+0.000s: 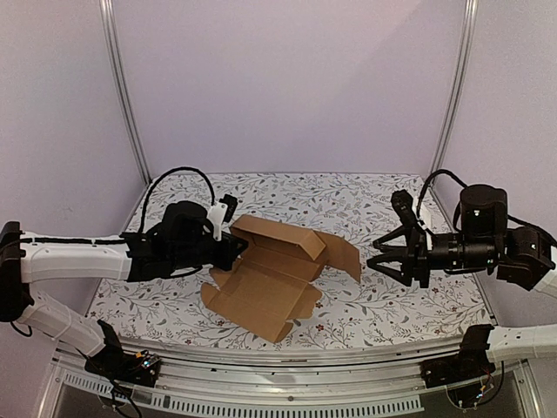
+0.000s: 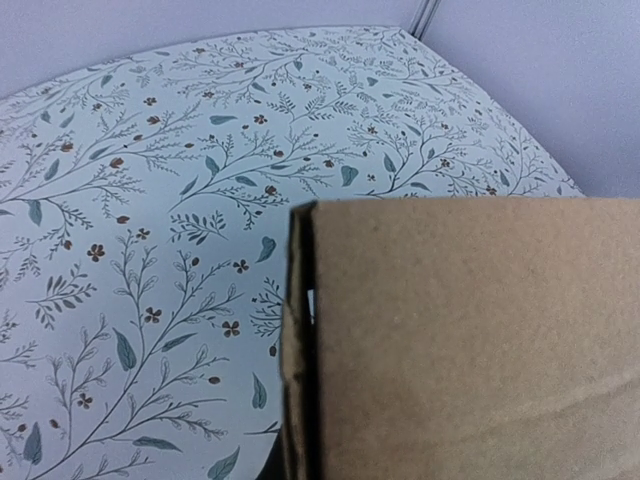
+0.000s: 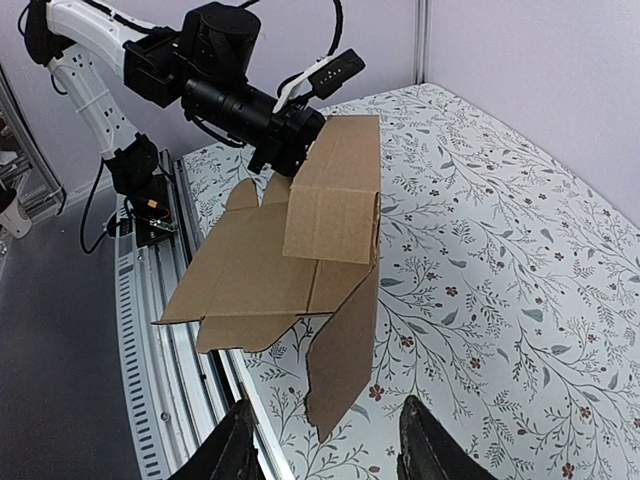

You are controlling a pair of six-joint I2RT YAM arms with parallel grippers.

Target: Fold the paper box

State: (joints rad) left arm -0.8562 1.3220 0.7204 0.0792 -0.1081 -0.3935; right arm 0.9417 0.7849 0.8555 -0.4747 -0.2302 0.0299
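The paper box (image 1: 270,279) is plain brown cardboard, partly folded, in the middle of the flowered table. One wall stands up and other flaps lie spread out. My left gripper (image 1: 237,248) is at its left end, closed on the raised wall. In the left wrist view the cardboard (image 2: 470,340) fills the lower right and hides the fingers. My right gripper (image 1: 379,259) is open and empty, to the right of the box. In the right wrist view its fingertips (image 3: 235,450) straddle the tip of a hanging side flap (image 3: 345,350) without touching it.
The flowered table cover (image 1: 400,305) extends around the box. A metal rail (image 1: 305,383) runs along the near edge, with the arm bases at its ends. Upright frame posts (image 1: 126,96) stand at the back corners, against plain walls.
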